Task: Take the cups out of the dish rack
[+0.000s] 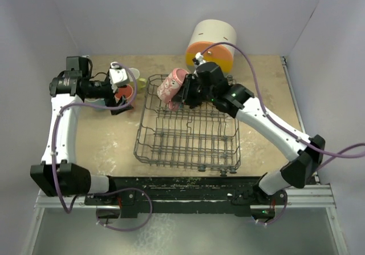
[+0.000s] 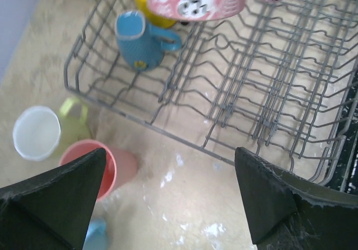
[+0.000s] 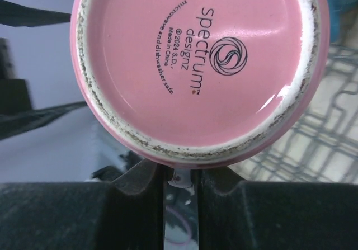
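The grey wire dish rack (image 1: 188, 146) stands mid-table. My right gripper (image 1: 183, 95) is shut on the handle of a pink patterned mug (image 1: 173, 86) and holds it tilted above the rack's far left corner. In the right wrist view the mug's pink base (image 3: 198, 65) fills the frame above my shut gripper (image 3: 180, 174). A blue mug (image 2: 140, 40) and a yellow mug (image 2: 146, 9) sit inside the rack. My left gripper (image 2: 170, 205) is open and empty over the table left of the rack, above a pink-red cup (image 2: 103, 166) and beside a lime-yellow mug (image 2: 42, 131).
A big cream-and-orange cylinder (image 1: 211, 41) lies at the back, behind the right arm. More cups stand on the table left of the rack, under the left gripper (image 1: 122, 98). A blue cup (image 2: 95, 236) shows at the bottom edge of the left wrist view.
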`<state>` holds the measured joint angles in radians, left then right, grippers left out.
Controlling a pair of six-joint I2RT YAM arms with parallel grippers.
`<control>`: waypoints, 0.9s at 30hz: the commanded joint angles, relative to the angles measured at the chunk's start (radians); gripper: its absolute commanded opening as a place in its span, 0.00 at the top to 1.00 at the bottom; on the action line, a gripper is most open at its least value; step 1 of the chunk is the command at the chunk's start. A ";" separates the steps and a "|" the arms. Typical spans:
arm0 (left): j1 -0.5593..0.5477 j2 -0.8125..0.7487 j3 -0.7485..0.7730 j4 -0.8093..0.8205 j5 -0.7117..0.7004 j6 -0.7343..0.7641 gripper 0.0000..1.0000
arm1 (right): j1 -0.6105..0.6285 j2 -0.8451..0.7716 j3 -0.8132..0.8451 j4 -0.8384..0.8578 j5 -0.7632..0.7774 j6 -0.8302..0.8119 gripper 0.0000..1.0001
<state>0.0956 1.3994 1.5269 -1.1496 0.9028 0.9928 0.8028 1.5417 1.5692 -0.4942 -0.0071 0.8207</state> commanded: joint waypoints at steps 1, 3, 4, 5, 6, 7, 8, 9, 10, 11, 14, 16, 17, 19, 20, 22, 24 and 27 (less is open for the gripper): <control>-0.039 -0.143 -0.050 0.087 0.154 0.137 0.00 | -0.024 -0.109 -0.065 0.328 -0.406 0.102 1.00; -0.054 -0.194 -0.070 0.131 0.174 0.127 0.01 | -0.036 -0.130 -0.129 0.454 -0.513 0.185 1.00; -0.060 -0.216 -0.077 0.139 0.182 0.131 0.02 | -0.044 -0.139 -0.185 0.540 -0.561 0.245 1.00; -0.066 -0.233 -0.080 0.140 0.189 0.142 0.03 | -0.050 -0.147 -0.230 0.642 -0.607 0.306 1.00; -0.070 -0.247 -0.081 0.140 0.194 0.147 0.04 | -0.054 -0.151 -0.277 0.749 -0.643 0.380 1.00; -0.072 -0.267 -0.083 0.140 0.199 0.150 0.05 | -0.055 -0.151 -0.316 0.866 -0.677 0.476 1.00; -0.073 -0.281 -0.081 0.139 0.201 0.151 0.06 | -0.056 -0.146 -0.349 0.959 -0.703 0.539 1.00; -0.074 -0.292 -0.080 0.138 0.204 0.156 0.06 | -0.056 -0.138 -0.378 1.083 -0.721 0.599 1.00; -0.074 -0.304 -0.079 0.130 0.204 0.166 0.06 | -0.056 -0.130 -0.401 1.163 -0.733 0.655 1.00; -0.074 -0.317 -0.076 0.120 0.203 0.181 0.06 | -0.056 -0.124 -0.419 1.220 -0.736 0.696 1.00; -0.074 -0.342 -0.071 0.053 0.195 0.245 0.07 | -0.055 -0.125 -0.428 1.244 -0.721 0.725 1.00; -0.074 -0.353 -0.086 0.039 0.182 0.254 0.07 | -0.056 -0.130 -0.405 1.161 -0.708 0.687 1.00; -0.074 -0.357 -0.098 0.039 0.172 0.253 0.07 | -0.056 -0.132 -0.387 1.073 -0.699 0.639 1.00; -0.074 -0.365 -0.128 0.047 0.164 0.235 0.08 | -0.056 -0.132 -0.361 0.977 -0.673 0.584 1.00; -0.074 -0.373 -0.147 0.064 0.165 0.206 0.09 | -0.056 -0.130 -0.359 0.968 -0.667 0.584 1.00; -0.074 -0.398 -0.198 0.121 0.178 0.120 0.11 | -0.054 -0.119 -0.363 1.020 -0.654 0.631 1.00; -0.074 -0.447 -0.271 0.235 0.182 -0.006 0.12 | -0.055 -0.111 -0.362 1.032 -0.606 0.674 1.00; -0.074 -0.546 -0.400 0.424 0.180 -0.131 0.11 | -0.055 -0.109 -0.392 1.082 -0.495 0.803 1.00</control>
<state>0.0242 0.9623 1.2358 -0.9668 1.0447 1.0550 0.7506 1.4773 1.1332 0.3992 -0.6220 1.4776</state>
